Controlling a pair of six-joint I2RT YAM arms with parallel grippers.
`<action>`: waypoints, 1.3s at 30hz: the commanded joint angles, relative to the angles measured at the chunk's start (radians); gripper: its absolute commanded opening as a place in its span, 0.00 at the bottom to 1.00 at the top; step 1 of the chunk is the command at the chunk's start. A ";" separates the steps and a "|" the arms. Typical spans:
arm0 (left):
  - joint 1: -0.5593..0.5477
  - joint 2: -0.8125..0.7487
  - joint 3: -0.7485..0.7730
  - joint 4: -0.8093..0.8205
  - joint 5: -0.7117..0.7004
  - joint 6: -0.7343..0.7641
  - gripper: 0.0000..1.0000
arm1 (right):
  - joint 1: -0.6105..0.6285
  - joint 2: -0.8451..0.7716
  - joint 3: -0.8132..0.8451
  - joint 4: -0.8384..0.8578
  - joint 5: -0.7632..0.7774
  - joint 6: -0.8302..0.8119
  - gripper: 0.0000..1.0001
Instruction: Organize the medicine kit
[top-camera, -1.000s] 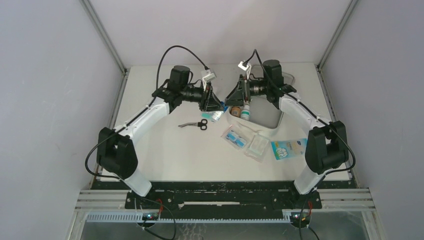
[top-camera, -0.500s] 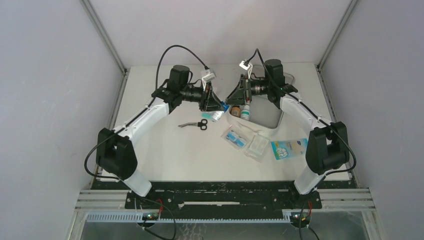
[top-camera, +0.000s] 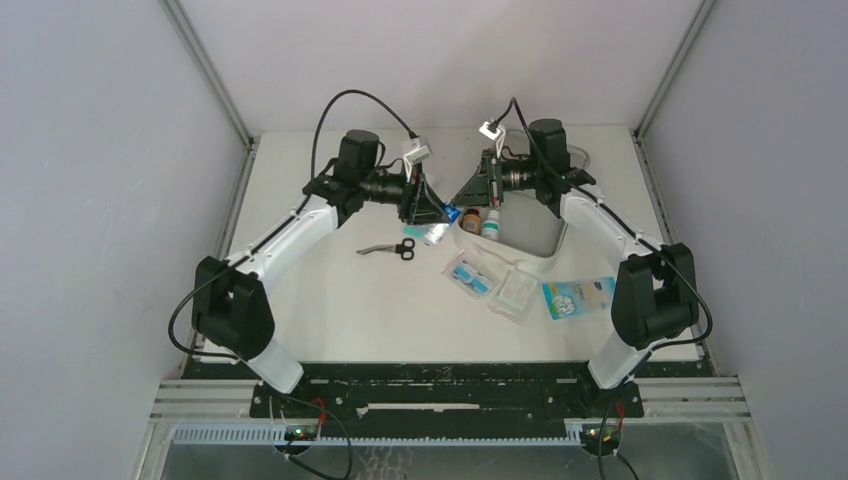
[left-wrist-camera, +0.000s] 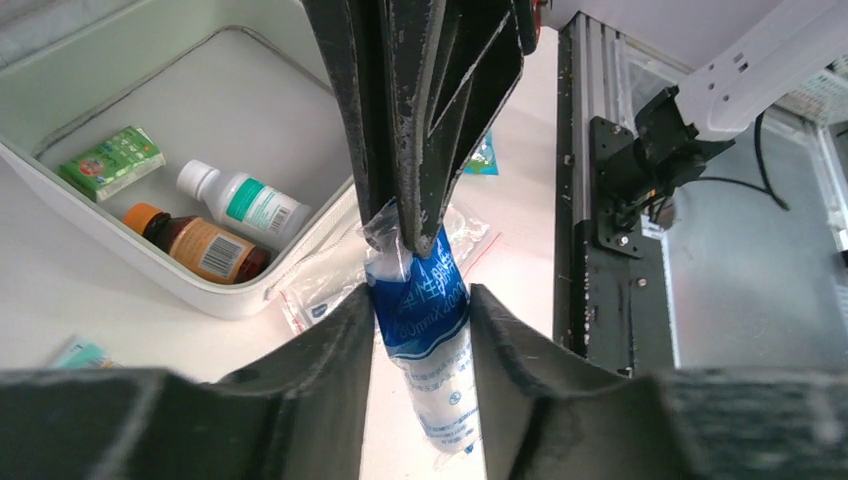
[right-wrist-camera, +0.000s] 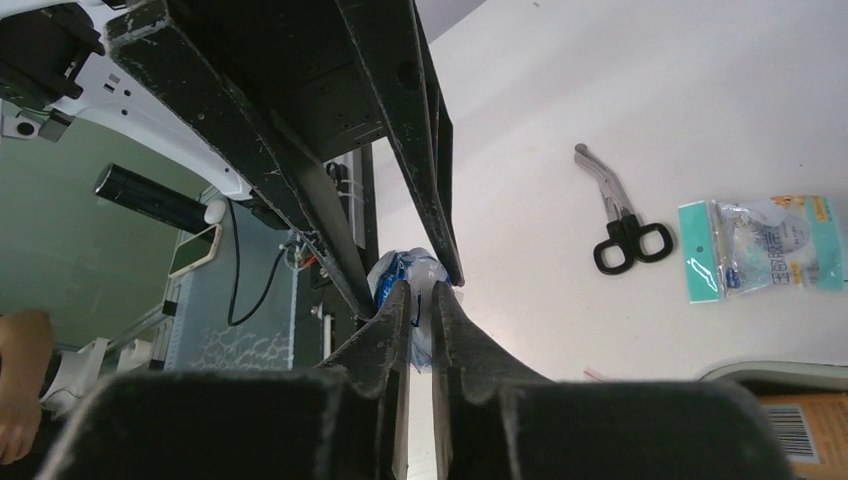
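Right tool (right-wrist-camera: 422, 288) clamped on blue-and-clear plastic packet (left-wrist-camera: 425, 350); left tool (left-wrist-camera: 420, 300) flanks same packet, grip cannot be determined.

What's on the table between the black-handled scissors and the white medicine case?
A flat teal-and-clear plastic packet lies between the black-handled metal scissors and the open white medicine kit, clearest in the right wrist view.

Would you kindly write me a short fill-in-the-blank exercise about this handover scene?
The right claw pinches the top of the ___ packet.
Inside the medicine kit, the brown bottle has an ___ cap.
The scissors on the table have ___ handles.
Missing words: blue; orange; black.
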 joint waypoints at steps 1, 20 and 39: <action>-0.002 -0.037 -0.008 0.029 -0.020 0.005 0.50 | -0.035 -0.017 0.003 0.014 0.004 -0.003 0.03; 0.058 -0.087 -0.013 -0.105 -0.141 0.141 0.74 | -0.359 0.165 0.242 -0.653 0.199 -0.673 0.00; 0.058 -0.128 -0.024 -0.136 -0.167 0.165 0.74 | -0.325 0.496 0.350 -0.699 0.243 -0.667 0.03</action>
